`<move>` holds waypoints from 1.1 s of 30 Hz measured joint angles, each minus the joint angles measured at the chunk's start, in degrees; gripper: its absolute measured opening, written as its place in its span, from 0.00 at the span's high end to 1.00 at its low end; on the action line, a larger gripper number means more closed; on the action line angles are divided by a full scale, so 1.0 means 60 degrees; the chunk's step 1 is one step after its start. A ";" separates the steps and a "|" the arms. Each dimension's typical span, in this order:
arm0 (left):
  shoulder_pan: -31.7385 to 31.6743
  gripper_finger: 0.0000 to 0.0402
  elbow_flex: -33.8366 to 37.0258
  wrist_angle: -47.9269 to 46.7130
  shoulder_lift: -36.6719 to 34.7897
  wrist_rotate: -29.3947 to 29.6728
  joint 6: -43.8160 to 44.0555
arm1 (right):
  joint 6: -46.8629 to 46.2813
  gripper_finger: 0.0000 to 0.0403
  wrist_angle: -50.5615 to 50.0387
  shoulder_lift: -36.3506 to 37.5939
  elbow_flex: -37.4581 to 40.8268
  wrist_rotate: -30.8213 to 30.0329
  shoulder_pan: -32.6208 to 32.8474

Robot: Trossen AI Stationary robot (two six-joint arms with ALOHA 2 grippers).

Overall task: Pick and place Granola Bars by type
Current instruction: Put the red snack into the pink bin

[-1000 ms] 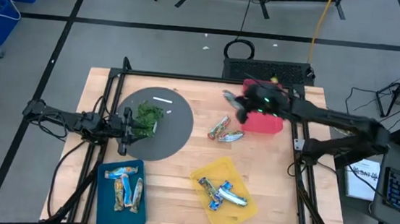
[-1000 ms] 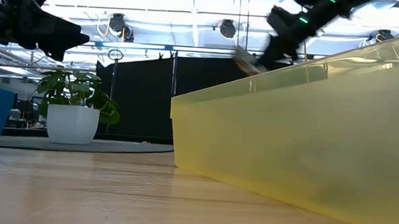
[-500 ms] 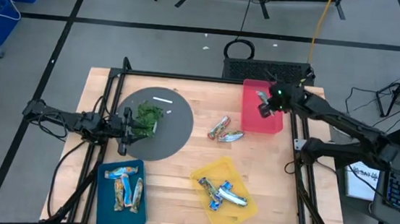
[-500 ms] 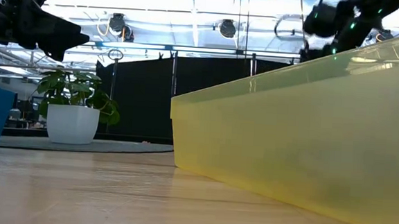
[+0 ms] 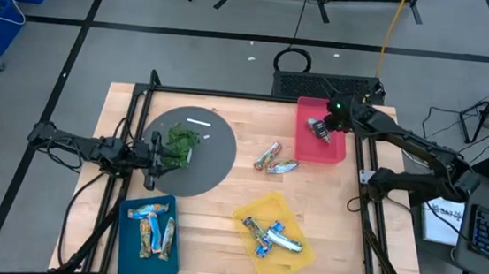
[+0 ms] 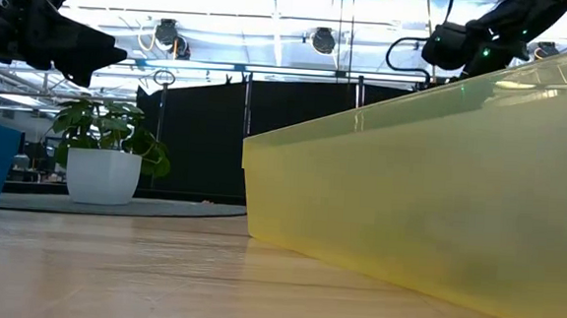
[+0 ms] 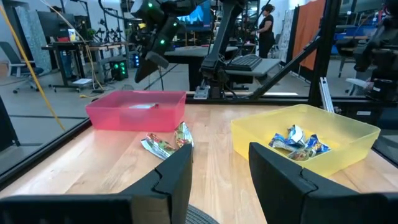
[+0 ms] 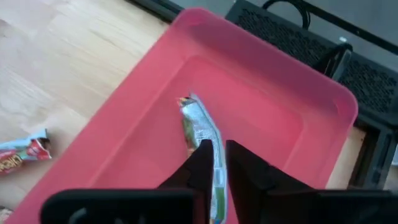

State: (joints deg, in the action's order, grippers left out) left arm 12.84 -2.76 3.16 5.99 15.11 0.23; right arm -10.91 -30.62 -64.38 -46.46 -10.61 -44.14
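Above the pink bin (image 5: pixel 321 151) at the far right, my right gripper (image 8: pixel 219 149) (image 5: pixel 320 128) slants down and has let go of a silvery-green granola bar (image 8: pixel 199 124). Two more bars (image 5: pixel 274 160) lie loose on the wood left of that bin. Several bars lie in the yellow bin (image 5: pixel 298 259) and several in the blue bin (image 5: pixel 127 242). My left gripper (image 7: pixel 219 168) (image 5: pixel 155 158) waits open and level at the left, by the grey round plate (image 5: pixel 211 165), with nothing between its fingers. My right gripper has nothing between its two fingers, with only a narrow gap between them. The fingers come from above, slanting down, and are clear of the bar. The bar lies on the floor of the pink bin.
On the grey plate lie a green leafy clump (image 5: pixel 181 140) and a small white stick (image 5: pixel 199 122). The yellow bin's wall (image 6: pixel 419 207) fills the right of the low view. Bare wood lies between the bins. Black frame rails run along the table's sides.
My right gripper has carried the bar from the pink bin's left edge toward the table's right edge, until it is over the bin. It has sunk and tipped its fingers further down. The left arm has kept still.
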 joint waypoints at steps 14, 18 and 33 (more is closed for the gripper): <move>0.0000 0.59 0.0000 0.0000 0.0001 0.0000 0.0000 | 0.1009 0.76 0.2208 -0.0333 -0.0246 0.1399 0.3527; -0.0002 0.59 0.0000 0.0000 -0.0001 0.0000 0.0002 | 0.1720 0.76 0.1553 -0.1333 -0.1174 0.0126 0.5028; -0.0004 0.59 0.0000 0.0002 -0.0001 0.0000 0.0000 | 0.4333 0.68 -0.1759 -0.5827 -0.4029 -0.0478 0.5543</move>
State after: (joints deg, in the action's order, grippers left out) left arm 12.82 -2.76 3.17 5.99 15.11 0.23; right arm 15.09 -41.18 -99.34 -70.63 -13.48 -10.88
